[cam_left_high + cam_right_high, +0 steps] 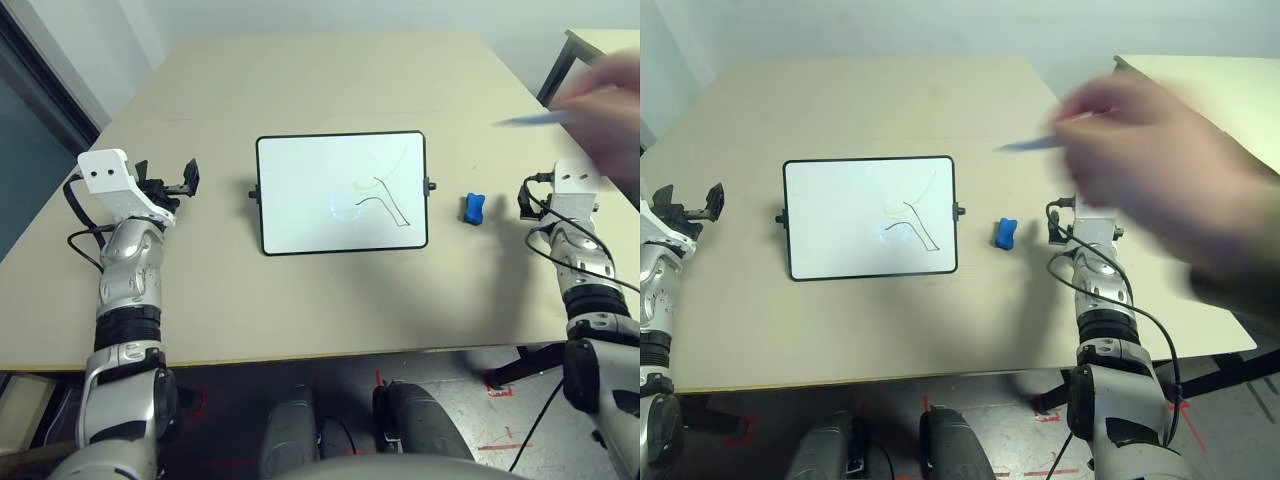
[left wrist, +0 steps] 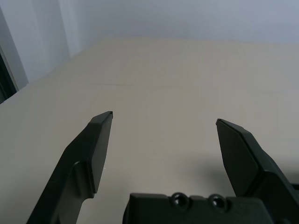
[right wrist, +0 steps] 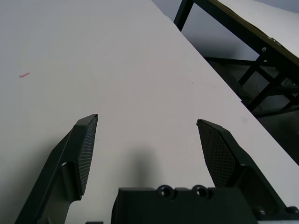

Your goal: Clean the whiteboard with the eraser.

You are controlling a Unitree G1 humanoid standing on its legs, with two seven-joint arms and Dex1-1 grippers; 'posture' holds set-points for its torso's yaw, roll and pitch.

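Note:
The whiteboard (image 1: 342, 192) stands in the middle of the table, with thin curved pen lines on its right half. Just right of it, the small blue eraser (image 1: 474, 208) rests on the tabletop. My left gripper (image 1: 168, 180) hovers left of the board, open and empty, as the left wrist view (image 2: 163, 121) confirms. My right gripper (image 1: 1058, 222) sits just right of the eraser, apart from it. Its fingers stand open over bare table in the right wrist view (image 3: 147, 121).
A person's blurred hand (image 1: 1150, 150) reaches in over the table's right side, above my right arm, holding a blue pen (image 1: 1035, 143). A second table (image 1: 1200, 80) stands beyond the right edge. The beige tabletop (image 1: 300, 90) stretches behind the board.

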